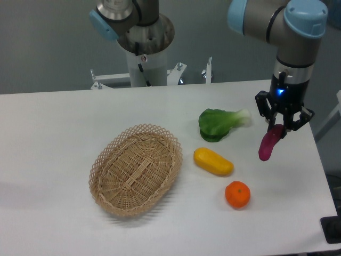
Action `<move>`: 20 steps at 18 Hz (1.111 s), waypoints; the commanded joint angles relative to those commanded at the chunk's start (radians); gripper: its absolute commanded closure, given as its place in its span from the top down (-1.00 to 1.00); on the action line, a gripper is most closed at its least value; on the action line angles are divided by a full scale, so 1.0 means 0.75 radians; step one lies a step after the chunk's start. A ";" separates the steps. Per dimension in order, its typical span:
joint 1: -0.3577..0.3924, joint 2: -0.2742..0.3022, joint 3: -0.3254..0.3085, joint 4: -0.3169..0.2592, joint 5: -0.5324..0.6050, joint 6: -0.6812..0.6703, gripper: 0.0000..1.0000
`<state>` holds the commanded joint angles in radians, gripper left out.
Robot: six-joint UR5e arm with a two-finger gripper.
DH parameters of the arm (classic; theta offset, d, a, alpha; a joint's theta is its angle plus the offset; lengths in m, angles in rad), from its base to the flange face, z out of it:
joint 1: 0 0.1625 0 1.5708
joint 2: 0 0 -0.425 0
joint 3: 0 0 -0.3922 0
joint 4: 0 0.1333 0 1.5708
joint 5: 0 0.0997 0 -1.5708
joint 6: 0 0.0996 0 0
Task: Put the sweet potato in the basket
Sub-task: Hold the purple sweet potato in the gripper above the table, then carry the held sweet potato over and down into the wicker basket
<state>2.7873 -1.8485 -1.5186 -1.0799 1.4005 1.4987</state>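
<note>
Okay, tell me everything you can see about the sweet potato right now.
The sweet potato is a slim, magenta-purple vegetable with tapered ends and a smooth, slightly glossy skin. It hangs tilted from the gripper, which is shut on its upper end; its lower end points down and left. It looks lifted off the table, near the right edge, right of the basket.

Looks like a robotics lab or test room, not a home kitchen. Shown by a plain white table (64, 133) against a bare grey wall (48, 42), with the grey and light-blue robot arm (290, 32) mounted on a white pedestal (146, 61) bolted with metal brackets behind. Only toy-like food and a wicker basket (136, 169) laid out, as for an experiment.
</note>
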 joint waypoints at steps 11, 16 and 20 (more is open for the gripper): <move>-0.071 0.063 -0.047 0.000 -0.002 -0.155 -0.45; -0.206 0.096 -0.086 0.010 0.006 -0.409 -0.45; -0.333 0.141 -0.176 0.051 0.010 -0.605 -0.45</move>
<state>2.5374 -1.7427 -1.6503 -1.0417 1.4082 1.0450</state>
